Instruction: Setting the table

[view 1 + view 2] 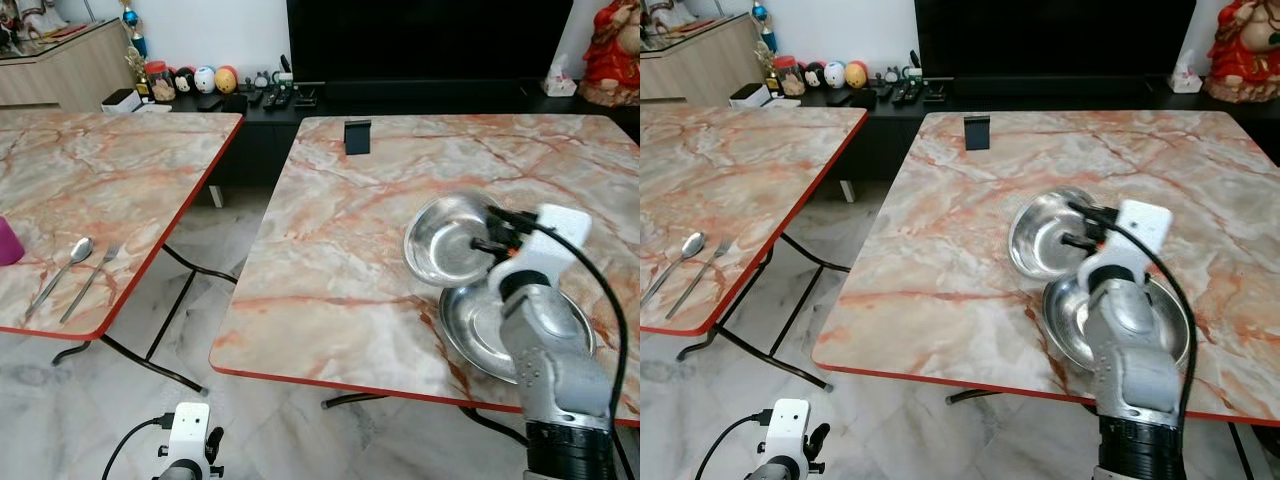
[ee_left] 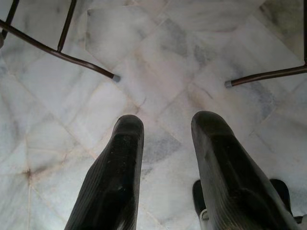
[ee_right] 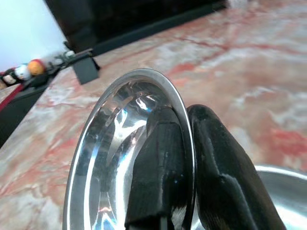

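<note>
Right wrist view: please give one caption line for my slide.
Right gripper pinches the rim of a steel bowl above the marble table.

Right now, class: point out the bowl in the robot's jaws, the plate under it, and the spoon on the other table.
Bowl (image 1: 445, 238), left eye view: inner wall.
Plate (image 1: 475, 325), left eye view: bare inside, left of the arm.
Spoon (image 1: 80, 249), left eye view: its scoop.

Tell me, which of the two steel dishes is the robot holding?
The farther bowl, tilted up with the right gripper pinching its rim. The plate lies flat on the table, nearer the robot.
</note>
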